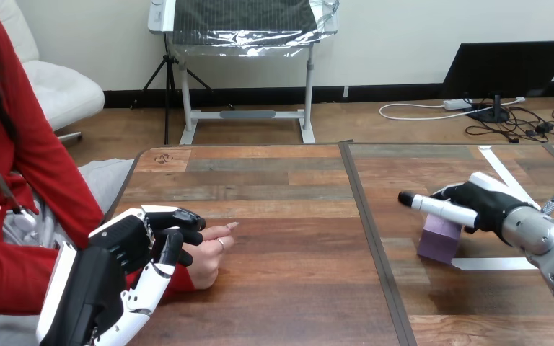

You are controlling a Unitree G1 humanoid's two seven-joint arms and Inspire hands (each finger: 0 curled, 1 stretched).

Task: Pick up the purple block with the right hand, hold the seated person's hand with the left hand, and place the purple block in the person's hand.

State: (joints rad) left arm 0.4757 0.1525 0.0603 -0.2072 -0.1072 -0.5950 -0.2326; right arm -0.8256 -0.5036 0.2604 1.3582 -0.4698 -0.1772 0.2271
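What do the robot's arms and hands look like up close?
The left robot hand is black and blocky, with white shells on its back and black-and-white jointed fingers. The right robot hand is likewise black with a white shell on top, and it ends a rounded silver forearm.
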